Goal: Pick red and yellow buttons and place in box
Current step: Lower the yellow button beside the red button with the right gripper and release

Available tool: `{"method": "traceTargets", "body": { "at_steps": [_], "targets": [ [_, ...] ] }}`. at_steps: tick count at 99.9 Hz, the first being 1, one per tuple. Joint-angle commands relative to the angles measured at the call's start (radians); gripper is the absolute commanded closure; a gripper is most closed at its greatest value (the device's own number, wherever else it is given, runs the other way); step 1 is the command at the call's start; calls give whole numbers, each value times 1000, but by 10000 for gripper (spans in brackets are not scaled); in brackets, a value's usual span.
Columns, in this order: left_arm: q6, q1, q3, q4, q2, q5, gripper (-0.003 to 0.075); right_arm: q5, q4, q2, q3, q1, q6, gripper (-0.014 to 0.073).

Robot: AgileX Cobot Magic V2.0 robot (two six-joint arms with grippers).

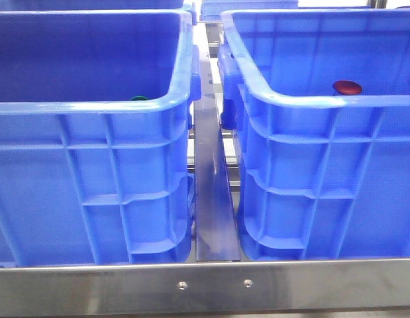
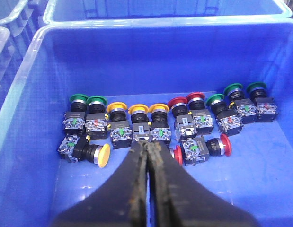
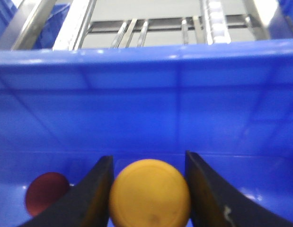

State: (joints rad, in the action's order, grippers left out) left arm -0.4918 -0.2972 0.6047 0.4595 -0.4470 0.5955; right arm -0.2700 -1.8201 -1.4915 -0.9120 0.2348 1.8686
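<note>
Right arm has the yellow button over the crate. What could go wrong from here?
1. The yellow button sits between the right gripper's fingers by its smooth round cap, so it may slip or roll out early.
2. A red button already lies close beside it in the crate; the drop could knock it or land on it.
3. The left gripper is shut high above the buttons, so a descent could jab them.

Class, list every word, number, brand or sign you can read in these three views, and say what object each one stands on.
No text can be read in any view.
Switch blocks under the push buttons: small green and red marks, too small to read.
Blue crates: plain ribbed walls, no label showing.
Steel rail: only two screws.
Yellow button and red button: plain caps.
</note>
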Motion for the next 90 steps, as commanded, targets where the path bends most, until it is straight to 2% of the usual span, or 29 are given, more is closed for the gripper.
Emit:
{"method": "traceTargets", "body": {
  "at_steps": [1,44,90],
  "targets": [
    [-3,-8,25,19,-6,-70,741,-53,-78,-18,-64,7,34,443],
    [-3,-8,25,19,-6,-70,741,-74,-78,-245,-194,7,56,443],
    [-3,-8,25,19,-6,-70,741,-62,-77,-272,-153,7,56,440]
  ]
}}
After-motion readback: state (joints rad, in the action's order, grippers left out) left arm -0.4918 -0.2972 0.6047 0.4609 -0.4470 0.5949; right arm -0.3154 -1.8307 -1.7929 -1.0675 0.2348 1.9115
